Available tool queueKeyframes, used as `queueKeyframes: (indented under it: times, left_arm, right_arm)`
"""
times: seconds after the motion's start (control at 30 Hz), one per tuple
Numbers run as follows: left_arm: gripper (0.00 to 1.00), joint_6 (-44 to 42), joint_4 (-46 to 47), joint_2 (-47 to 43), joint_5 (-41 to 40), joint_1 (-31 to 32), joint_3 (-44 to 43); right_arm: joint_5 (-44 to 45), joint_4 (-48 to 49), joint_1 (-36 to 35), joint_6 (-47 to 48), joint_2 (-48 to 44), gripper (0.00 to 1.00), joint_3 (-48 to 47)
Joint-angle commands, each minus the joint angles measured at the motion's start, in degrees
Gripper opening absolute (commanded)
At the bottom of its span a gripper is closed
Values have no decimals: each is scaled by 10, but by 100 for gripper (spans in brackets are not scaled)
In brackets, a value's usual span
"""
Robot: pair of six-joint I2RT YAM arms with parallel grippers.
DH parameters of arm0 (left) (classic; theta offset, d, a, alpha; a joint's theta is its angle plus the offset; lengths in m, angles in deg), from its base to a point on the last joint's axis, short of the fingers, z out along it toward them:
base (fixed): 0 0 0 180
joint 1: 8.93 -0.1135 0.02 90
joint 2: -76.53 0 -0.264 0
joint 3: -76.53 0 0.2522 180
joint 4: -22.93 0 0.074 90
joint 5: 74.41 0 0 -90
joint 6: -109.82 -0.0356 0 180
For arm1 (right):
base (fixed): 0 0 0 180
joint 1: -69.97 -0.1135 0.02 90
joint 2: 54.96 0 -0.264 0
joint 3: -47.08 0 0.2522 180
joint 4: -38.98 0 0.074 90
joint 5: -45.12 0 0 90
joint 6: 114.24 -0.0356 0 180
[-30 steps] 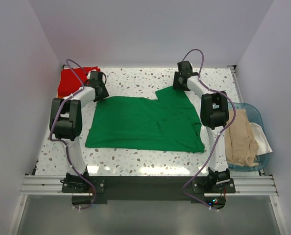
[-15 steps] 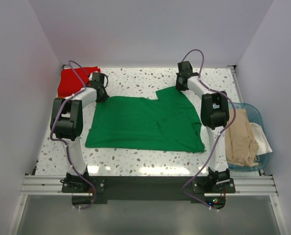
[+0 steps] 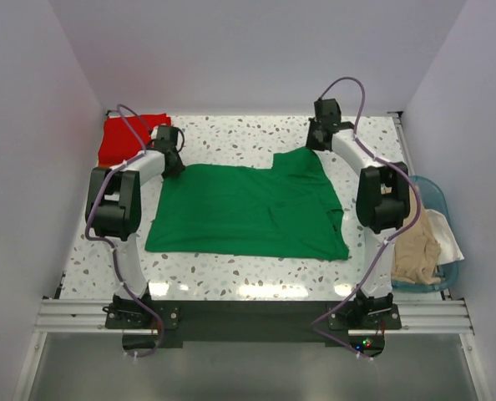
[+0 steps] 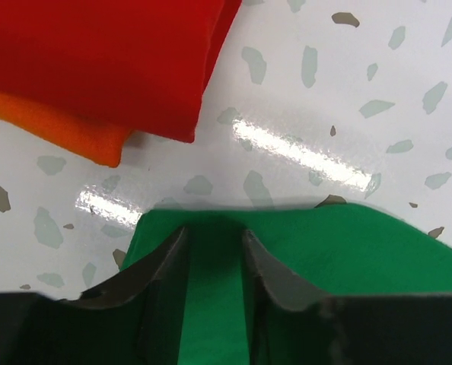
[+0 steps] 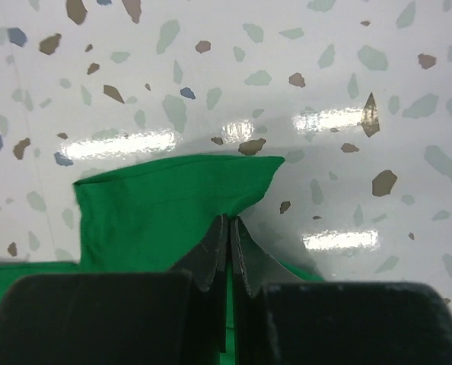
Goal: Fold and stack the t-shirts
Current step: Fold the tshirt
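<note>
A bright green t-shirt lies spread flat on the speckled table. My left gripper hovers over its far left corner, open, with green cloth lying flat between and under the fingers. My right gripper is shut on the edge of the green t-shirt's far right sleeve, which puckers at the fingertips. A folded red t-shirt rests on an orange one in the far left corner.
A translucent blue basket stands off the table's right edge, holding a beige t-shirt and a white one. The right arm's elbow hangs over the basket's left rim. White walls enclose the table.
The right gripper closed on the sleeve and shifted right and back, its elbow swinging toward the basket. The left gripper settled at the shirt's corner; its jaws narrowed, then widened.
</note>
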Motion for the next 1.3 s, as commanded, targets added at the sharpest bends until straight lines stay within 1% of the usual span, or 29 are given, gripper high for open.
queueKeyframes:
  times: [0.0, 0.03, 0.07, 0.17, 0.3, 0.53, 0.67, 0.73, 0.83, 1.1, 1.27]
  left_arm:
    - [39, -4, 5, -32, -21, 4, 6]
    - [42, -3, 5, -33, -22, 4, 6]
    - [47, -2, 8, -34, -23, 4, 6]
    - [51, 2, 10, -34, -28, 4, 2]
    - [51, 9, -8, -25, -42, 4, -18]
    - [52, 16, -8, -19, -46, 4, -25]
    - [56, 23, 5, -35, -38, 4, -12]
    - [59, 25, 8, -43, -37, 4, -11]
    - [60, 32, 2, -49, -41, 4, -16]
    - [57, 61, -57, -6, -59, 4, -49]
    - [57, 84, -68, 15, -61, 8, -52]
  right_arm:
    - [-9, 34, 5, -11, -75, 0, 18]
    - [-14, 38, 6, -13, -83, 0, 24]
    - [-16, 41, 6, -15, -102, 0, 39]
    - [-28, 54, 5, -22, -133, 0, 71]
    - [-40, 66, 6, -29, -167, 0, 109]
    - [-52, 89, 6, -38, -237, 0, 184]
    - [-53, 99, 6, -43, -275, 0, 229]
    - [-60, 100, 6, -45, -285, 0, 239]
    - [-70, 106, 6, -48, -299, 0, 261]
    - [-73, 110, 5, -52, -317, 0, 298]
    - [-79, 115, 6, -53, -323, 0, 310]
